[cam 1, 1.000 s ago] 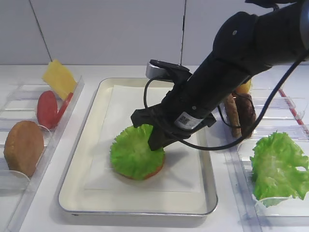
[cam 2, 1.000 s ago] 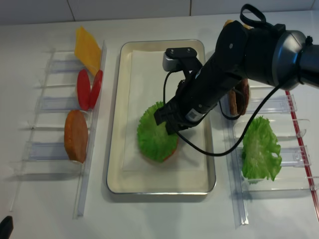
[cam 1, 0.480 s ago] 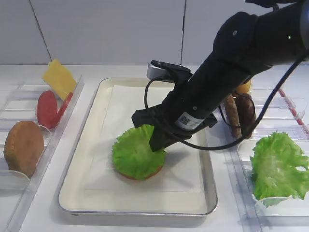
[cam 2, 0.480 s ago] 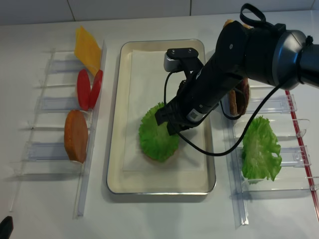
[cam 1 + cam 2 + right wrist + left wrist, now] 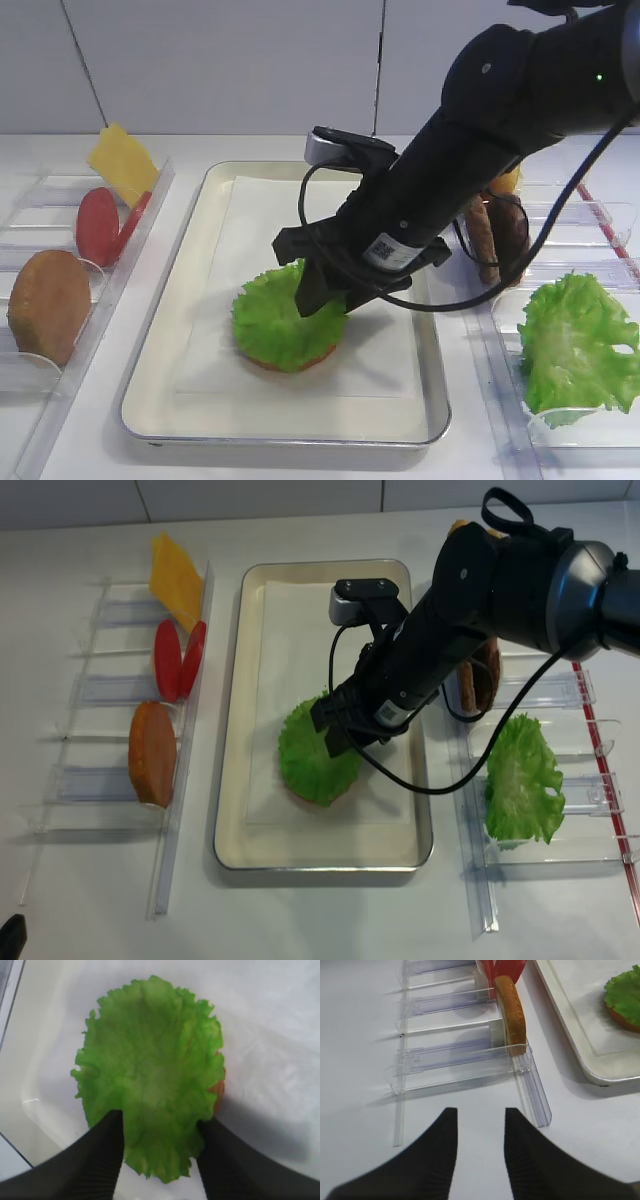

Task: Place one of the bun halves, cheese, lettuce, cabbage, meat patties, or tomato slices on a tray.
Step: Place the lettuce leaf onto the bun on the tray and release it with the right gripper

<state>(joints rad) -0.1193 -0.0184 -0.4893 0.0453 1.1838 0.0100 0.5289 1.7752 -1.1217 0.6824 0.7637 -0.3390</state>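
Note:
The round frilly lettuce (image 5: 283, 325) (image 5: 310, 763) (image 5: 150, 1065) lies on a bun half (image 5: 219, 1091) on the paper sheet of the cream tray (image 5: 160, 330) (image 5: 230, 780). My right gripper (image 5: 325, 298) (image 5: 340, 742) (image 5: 161, 1119) hovers at the lettuce's right edge, open. Its two black fingers straddle the leaf's near rim without pinching it. My left gripper (image 5: 481, 1111) is open over bare white table, with nothing between its fingers, just short of the left bins.
Clear bins on the left hold a cheese slice (image 5: 122, 162), tomato slices (image 5: 98, 225) and another bun half (image 5: 47, 303) (image 5: 512, 1015). Bins on the right hold dark meat patties (image 5: 500, 235) and a big lumpy cabbage leaf (image 5: 575, 345). The right arm's cable loops over the tray.
The right gripper's jaws have parted from shut and let go of the lettuce, which now lies flatter on the bun half. The left arm has not moved.

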